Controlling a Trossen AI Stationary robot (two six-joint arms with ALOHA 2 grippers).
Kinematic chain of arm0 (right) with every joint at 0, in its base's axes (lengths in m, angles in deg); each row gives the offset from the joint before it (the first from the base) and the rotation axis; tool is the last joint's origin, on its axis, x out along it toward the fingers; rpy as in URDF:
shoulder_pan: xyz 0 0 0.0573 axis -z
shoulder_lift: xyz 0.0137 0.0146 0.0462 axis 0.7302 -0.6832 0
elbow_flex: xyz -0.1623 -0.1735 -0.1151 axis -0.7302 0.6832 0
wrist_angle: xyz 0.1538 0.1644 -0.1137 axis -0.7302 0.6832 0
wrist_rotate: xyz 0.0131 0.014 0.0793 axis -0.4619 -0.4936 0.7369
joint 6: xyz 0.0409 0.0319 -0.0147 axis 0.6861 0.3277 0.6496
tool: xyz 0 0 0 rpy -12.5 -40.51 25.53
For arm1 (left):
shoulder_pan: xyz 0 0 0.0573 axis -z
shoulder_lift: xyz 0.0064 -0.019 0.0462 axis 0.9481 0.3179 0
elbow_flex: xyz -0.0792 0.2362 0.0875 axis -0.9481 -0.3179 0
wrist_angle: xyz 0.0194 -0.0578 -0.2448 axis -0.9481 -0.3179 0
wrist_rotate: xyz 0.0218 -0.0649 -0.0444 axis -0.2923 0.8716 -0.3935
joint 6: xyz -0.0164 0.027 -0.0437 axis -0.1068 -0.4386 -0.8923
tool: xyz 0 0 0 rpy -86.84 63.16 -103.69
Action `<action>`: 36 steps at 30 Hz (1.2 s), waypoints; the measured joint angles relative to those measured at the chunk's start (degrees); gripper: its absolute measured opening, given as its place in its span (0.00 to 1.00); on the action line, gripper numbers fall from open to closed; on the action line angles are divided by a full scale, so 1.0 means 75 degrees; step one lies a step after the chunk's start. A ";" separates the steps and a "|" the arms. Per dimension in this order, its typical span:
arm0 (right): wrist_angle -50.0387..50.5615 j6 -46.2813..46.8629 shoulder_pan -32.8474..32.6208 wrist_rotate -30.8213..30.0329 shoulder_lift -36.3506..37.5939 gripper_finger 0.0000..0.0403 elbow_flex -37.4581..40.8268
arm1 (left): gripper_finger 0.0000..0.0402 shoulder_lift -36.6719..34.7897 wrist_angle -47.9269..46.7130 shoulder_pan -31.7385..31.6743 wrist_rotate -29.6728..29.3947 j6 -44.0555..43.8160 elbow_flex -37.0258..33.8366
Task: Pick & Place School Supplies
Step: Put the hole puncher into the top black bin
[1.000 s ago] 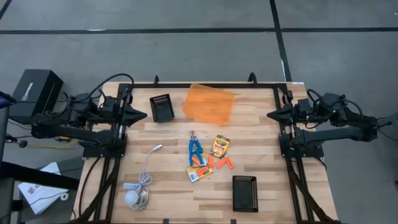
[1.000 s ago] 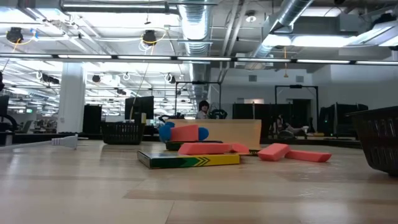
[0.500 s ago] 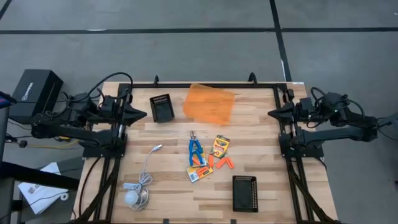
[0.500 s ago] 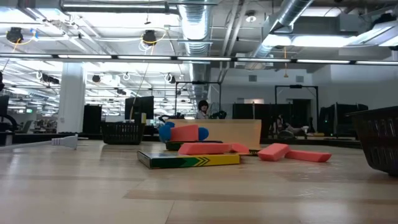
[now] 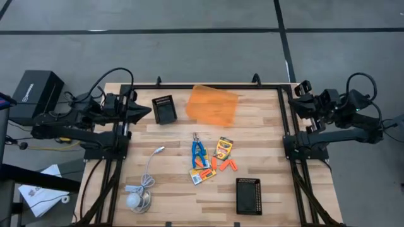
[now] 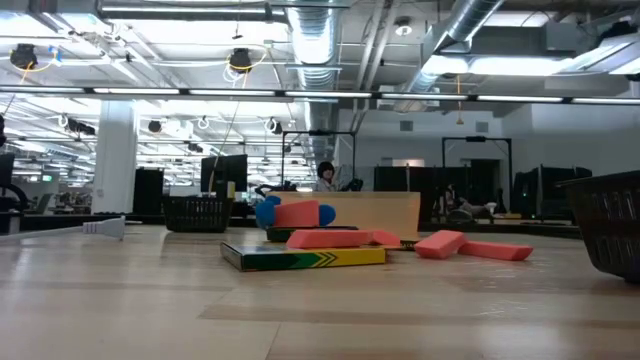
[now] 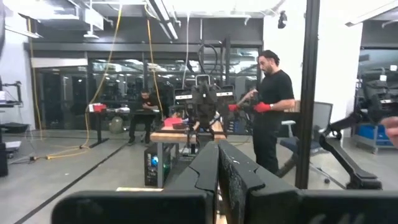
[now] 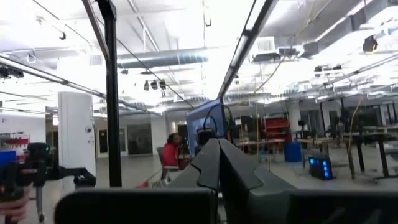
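Observation:
The school supplies lie in a loose cluster at the table's middle. They are blue-handled pliers [image 5: 198, 153], a crayon box [image 5: 223, 147], a second crayon box [image 5: 202, 176] and several orange sticks [image 5: 222, 165]. The low view shows a crayon box [image 6: 303, 258] lying flat with orange sticks [image 6: 440, 243] beside it. My left gripper [image 5: 146, 112] [image 7: 217, 168] hovers shut at the table's left edge. My right gripper [image 5: 295, 98] [image 8: 217, 163] hovers shut at the right edge, tipped upward. Both are far from the supplies and hold nothing.
An orange flat pouch [image 5: 213, 104] lies at the far middle. One black tray [image 5: 164, 109] sits far left and another [image 5: 248, 195] near right. A white cable with a round puck [image 5: 139, 200] lies near left. People stand in the room beyond the table.
My right gripper has risen and tipped its fingers upward at the table's right edge, staying shut. My left gripper has tipped up a little at the left edge. The supplies have not moved.

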State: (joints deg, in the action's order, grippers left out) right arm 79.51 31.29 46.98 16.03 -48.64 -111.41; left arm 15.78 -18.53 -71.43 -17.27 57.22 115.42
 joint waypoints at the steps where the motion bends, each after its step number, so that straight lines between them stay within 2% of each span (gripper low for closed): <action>1: -0.0010 -0.0068 0.0000 -0.0025 -0.0005 0.00 0.0000 | 0.00 0.0081 0.0079 0.0000 -0.0042 -0.0001 0.0003; 5: -0.0021 -0.0012 0.0000 -0.0444 -0.0002 0.00 0.0000 | 0.00 0.0405 0.0438 0.0000 -0.0049 -0.0201 0.0000; 11: -0.0378 0.0263 0.0006 -0.0518 -0.0161 0.00 -0.0003 | 0.00 0.0935 0.1651 0.0003 -0.0061 -0.0300 0.0000; 17: -0.0773 -0.0062 0.0012 -0.1417 -0.0203 0.00 0.0000 | 0.00 0.1412 0.2606 0.0026 -0.0075 -0.0459 0.0000; 36: -0.0913 -0.0059 0.0006 -0.1426 -0.0209 0.00 0.0000 | 0.00 0.1684 0.2955 0.0029 -0.0067 -0.0674 0.0000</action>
State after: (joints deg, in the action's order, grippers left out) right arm 72.67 30.84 47.02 5.34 -50.21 -111.41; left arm 28.41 3.63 -71.21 -17.77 52.16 115.42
